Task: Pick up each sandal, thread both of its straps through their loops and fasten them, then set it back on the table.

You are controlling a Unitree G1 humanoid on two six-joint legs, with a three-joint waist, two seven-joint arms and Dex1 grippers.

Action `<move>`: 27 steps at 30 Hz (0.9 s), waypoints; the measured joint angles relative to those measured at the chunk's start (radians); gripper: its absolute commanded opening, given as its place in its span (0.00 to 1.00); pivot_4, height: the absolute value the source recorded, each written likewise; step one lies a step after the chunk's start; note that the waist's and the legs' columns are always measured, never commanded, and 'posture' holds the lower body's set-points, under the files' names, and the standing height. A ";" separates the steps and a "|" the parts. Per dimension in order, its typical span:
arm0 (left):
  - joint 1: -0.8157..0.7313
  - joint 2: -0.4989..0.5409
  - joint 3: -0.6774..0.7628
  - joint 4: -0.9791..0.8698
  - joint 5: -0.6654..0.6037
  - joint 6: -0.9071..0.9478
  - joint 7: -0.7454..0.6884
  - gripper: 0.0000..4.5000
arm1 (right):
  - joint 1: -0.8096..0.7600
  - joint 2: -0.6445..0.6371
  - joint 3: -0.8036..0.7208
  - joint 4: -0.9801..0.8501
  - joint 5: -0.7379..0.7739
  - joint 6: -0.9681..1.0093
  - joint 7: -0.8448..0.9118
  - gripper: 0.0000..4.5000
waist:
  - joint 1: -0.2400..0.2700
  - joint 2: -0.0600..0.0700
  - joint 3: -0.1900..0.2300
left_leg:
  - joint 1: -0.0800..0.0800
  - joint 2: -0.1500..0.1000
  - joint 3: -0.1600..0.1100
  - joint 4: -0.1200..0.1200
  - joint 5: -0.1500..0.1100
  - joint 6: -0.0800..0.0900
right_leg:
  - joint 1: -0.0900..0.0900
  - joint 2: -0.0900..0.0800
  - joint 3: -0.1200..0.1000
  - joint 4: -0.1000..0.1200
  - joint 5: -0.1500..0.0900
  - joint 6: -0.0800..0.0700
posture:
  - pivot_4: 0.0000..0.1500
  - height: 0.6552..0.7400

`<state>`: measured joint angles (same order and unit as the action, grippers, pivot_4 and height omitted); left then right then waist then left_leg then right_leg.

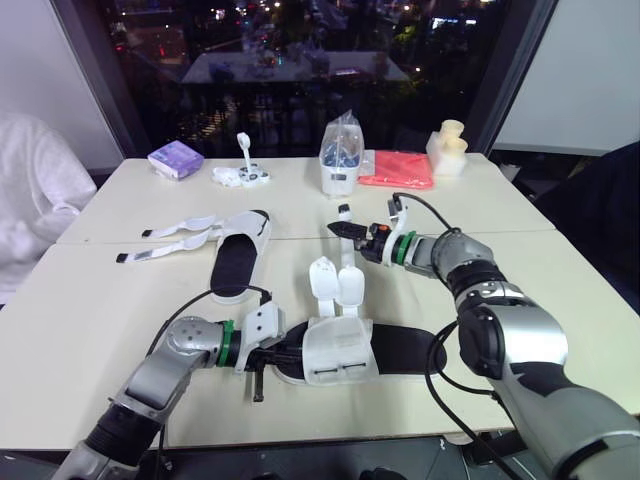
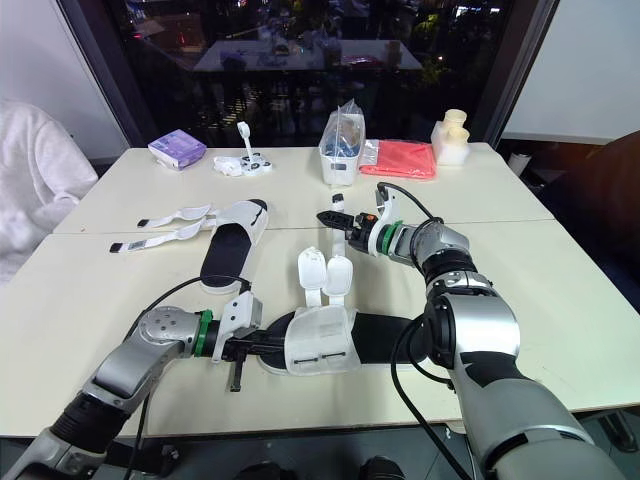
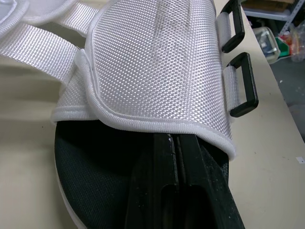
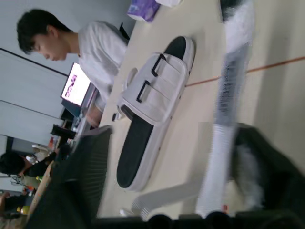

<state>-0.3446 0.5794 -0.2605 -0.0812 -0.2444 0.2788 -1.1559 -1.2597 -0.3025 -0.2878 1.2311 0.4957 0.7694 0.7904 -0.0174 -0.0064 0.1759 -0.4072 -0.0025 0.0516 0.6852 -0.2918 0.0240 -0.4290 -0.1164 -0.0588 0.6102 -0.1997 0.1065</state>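
Note:
The near sandal (image 1: 345, 350), black sole with a white upper, lies at the table's front. My left gripper (image 1: 287, 357) lies on its insole, fingers (image 3: 164, 191) pressed shut and tucked under the white upper (image 3: 152, 62). Two black loops (image 3: 243, 86) sit on the upper's side. Two white straps (image 1: 322, 280) stand up from the sandal. My right gripper (image 1: 342, 229) is closing but still open at the longer strap (image 1: 346, 262), near its end above the table's middle. The second sandal (image 1: 240, 255) lies further back to the left, its straps (image 1: 175, 228) spread out flat.
Along the far edge stand a purple box (image 1: 175, 158), a small white object (image 1: 241, 174), a container in a plastic bag (image 1: 341, 160), a red cloth (image 1: 398, 168) and a cream object (image 1: 448, 150). A person in white (image 1: 30, 195) sits at the left.

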 measured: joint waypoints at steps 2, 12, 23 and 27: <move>0.000 0.000 0.000 -0.001 0.000 0.001 0.001 0.00 | -0.001 -0.004 -0.007 -0.001 -0.001 0.008 0.020 0.26 | 0.000 0.000 0.000 | 0.000 0.000 0.000 0.000 0.000 0.000 | 0.000 0.000 0.000 0.000 0.000 0.000 | 1.00 1.00; -0.001 -0.004 -0.002 -0.005 -0.001 0.012 0.005 0.00 | 0.129 -0.044 0.118 -0.475 0.002 0.156 0.209 0.01 | 0.003 0.001 0.001 | 0.000 0.000 -0.002 0.000 0.000 0.000 | -0.001 0.000 0.000 0.000 0.000 0.000 | 1.00 1.00; 0.001 -0.005 -0.003 -0.005 -0.002 0.017 0.004 0.00 | 0.774 -0.257 0.409 -1.529 -0.217 -0.472 0.308 0.01 | 0.006 0.001 0.001 | 0.001 -0.001 -0.001 0.000 0.000 -0.001 | 0.000 0.000 0.000 -0.002 -0.002 0.003 | 1.00 1.00; 0.000 -0.011 -0.002 0.009 0.003 0.015 0.008 0.00 | 0.890 -0.323 0.416 -1.576 -0.288 -0.834 0.380 0.01 | 0.007 0.000 0.001 | 0.002 -0.001 -0.001 0.000 0.000 -0.001 | 0.001 0.000 0.000 -0.002 -0.002 0.003 | 1.00 1.00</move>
<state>-0.3443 0.5683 -0.2628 -0.0720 -0.2410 0.2937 -1.1481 -0.3696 -0.6258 0.1280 -0.3448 0.2081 -0.0645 1.1701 -0.0103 -0.0061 0.1766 -0.4050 -0.0031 0.0501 0.6850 -0.2916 0.0233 -0.4280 -0.1166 -0.0589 0.6085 -0.2018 0.1092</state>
